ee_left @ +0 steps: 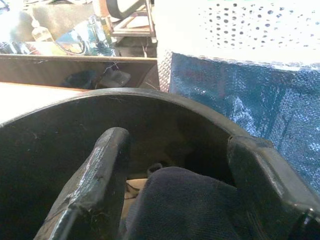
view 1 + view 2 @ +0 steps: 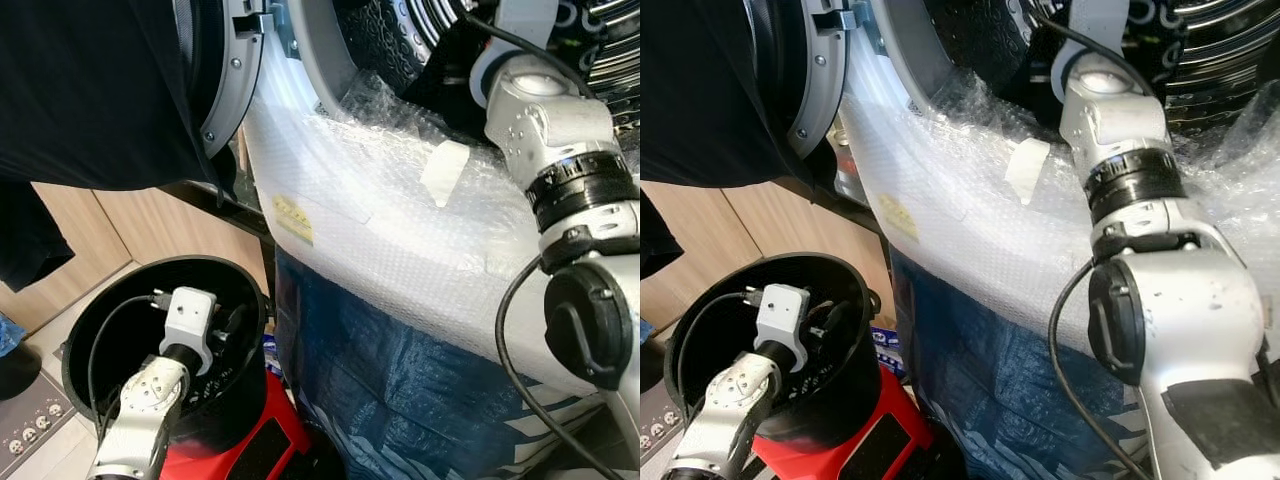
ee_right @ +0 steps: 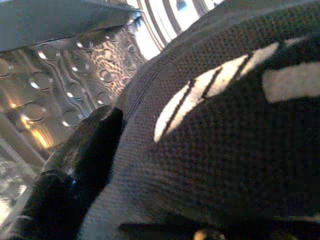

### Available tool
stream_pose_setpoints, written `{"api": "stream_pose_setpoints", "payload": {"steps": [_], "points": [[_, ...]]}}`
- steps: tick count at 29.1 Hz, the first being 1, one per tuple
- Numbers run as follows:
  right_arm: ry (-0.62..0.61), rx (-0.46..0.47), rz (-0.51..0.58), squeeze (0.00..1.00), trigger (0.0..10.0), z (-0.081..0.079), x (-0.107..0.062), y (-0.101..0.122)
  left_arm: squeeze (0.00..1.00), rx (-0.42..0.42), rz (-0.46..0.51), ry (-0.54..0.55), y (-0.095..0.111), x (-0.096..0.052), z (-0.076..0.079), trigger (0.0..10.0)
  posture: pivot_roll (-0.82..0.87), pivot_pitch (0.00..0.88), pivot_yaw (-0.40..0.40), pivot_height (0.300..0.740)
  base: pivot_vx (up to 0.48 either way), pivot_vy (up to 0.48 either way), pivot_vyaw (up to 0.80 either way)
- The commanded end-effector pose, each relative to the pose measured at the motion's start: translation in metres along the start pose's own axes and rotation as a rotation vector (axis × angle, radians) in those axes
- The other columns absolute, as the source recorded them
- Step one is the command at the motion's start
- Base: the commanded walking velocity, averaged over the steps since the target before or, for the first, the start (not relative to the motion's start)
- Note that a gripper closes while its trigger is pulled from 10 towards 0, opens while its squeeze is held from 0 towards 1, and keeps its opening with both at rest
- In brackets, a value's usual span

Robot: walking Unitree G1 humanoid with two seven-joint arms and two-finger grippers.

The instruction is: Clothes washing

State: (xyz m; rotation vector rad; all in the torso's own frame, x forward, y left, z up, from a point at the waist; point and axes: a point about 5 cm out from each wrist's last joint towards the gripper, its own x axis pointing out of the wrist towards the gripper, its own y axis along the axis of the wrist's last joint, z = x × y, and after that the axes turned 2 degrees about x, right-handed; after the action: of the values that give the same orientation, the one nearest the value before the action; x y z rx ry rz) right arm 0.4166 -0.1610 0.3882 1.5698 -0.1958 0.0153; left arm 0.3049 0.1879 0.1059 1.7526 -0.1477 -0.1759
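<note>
We look down between a black round basket (image 2: 75, 340) at our lower left and the washing machine front (image 2: 400, 250), which is wrapped in bubble film with a blue plastic sheet (image 2: 400, 390) hanging below it. The basket's rim sits just beside the blue sheet, with a narrow gap between them; a red object (image 2: 885, 435) lies under the basket's near side. The machine door (image 2: 225, 80) stands swung open at upper left, a black cloth (image 2: 90, 90) draped over it, and wood-faced cabinets (image 2: 150, 230) close off the space behind the basket.

Our left gripper (image 1: 175, 165) reaches down inside the basket. Its two black fingers (image 1: 95, 180) stand spread apart, with a dark blue garment (image 1: 185, 205) lying between them — we cannot tell whether they press on it.

Our right arm (image 2: 1120, 160) reaches up into the drum (image 3: 75, 75), whose metal wall is embossed with round dimples. There, one black finger (image 3: 75, 160) lies against a dark knit garment (image 3: 225, 150) with pale stripes that run slantwise across the weave; whether the right gripper is clamped on it we cannot tell.

A small yellow label (image 2: 293, 218) sits under the film, its print too small to read, and a strip of pale tape (image 2: 445, 172) lies on the film near the drum opening.
</note>
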Motion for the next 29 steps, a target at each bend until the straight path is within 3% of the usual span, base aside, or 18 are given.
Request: {"api": "stream_pose_setpoints", "payload": {"steps": [1,13,17,22,29], "points": [[-0.014,0.025,0.012,0.0,10.0,0.005,-0.003,0.007,0.0,-0.002,-0.017,-0.006,-0.003,-0.003,0.001,10.0,0.03,0.156,0.047,0.74,0.0,0.0,0.0],[0.038,0.065,0.042,0.0,10.0,0.005,-0.045,0.012,0.0,-0.013,-0.017,-0.008,-0.003,-0.004,0.002,10.0,0.03,0.17,0.039,0.74,0.0,0.0,0.0],[0.123,0.063,0.046,0.0,10.0,0.001,-0.066,0.01,0.0,-0.016,-0.021,-0.008,-0.005,-0.006,0.003,10.0,0.03,0.169,0.036,0.74,0.0,0.0,0.0],[0.157,0.036,0.046,0.0,10.0,0.004,-0.08,0.007,0.0,-0.017,-0.021,-0.004,-0.004,-0.007,0.003,10.0,0.04,0.162,0.031,0.74,0.0,0.0,0.0],[0.302,0.058,0.081,0.0,10.0,0.001,-0.103,0.007,0.0,-0.014,-0.023,-0.008,-0.006,-0.009,0.002,10.0,0.04,0.119,0.033,0.74,0.0,0.0,0.0]]}}
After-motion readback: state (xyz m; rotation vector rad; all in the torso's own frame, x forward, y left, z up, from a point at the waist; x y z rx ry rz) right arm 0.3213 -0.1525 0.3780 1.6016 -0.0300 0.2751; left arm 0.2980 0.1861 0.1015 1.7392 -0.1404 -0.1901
